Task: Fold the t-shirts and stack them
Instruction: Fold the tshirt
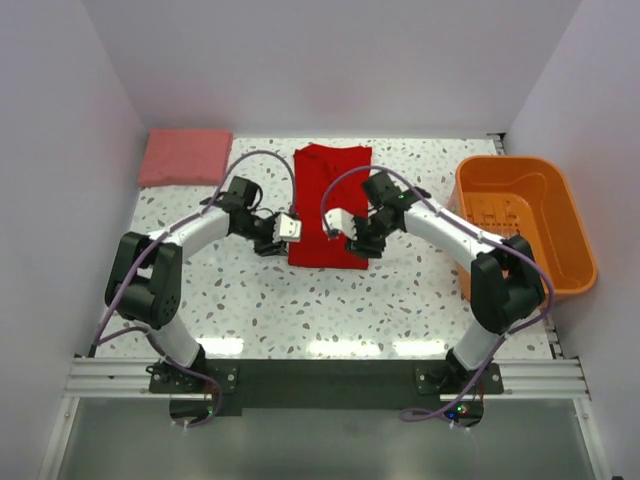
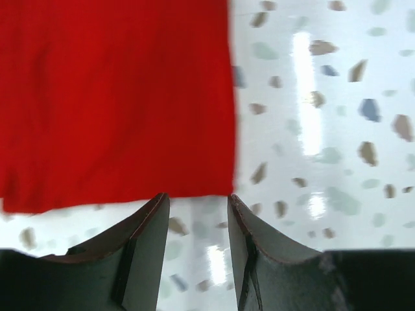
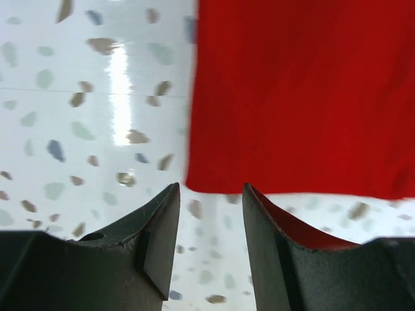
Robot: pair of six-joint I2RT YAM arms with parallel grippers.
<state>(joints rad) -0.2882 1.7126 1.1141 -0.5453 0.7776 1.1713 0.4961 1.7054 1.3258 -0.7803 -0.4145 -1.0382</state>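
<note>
A red t-shirt (image 1: 330,200) lies folded into a long strip in the middle of the table. My left gripper (image 1: 272,244) is open and empty beside the shirt's near left corner. In the left wrist view the shirt (image 2: 117,97) ends just beyond my open left gripper (image 2: 198,201). My right gripper (image 1: 362,244) is open and empty beside the near right corner. In the right wrist view the shirt (image 3: 305,91) edge lies just past the open right gripper (image 3: 211,191). A folded pink t-shirt (image 1: 185,157) lies at the back left.
An orange basket (image 1: 560,215) stands at the right edge of the table, close to the right arm's elbow. White walls enclose the speckled table (image 1: 250,300) on three sides.
</note>
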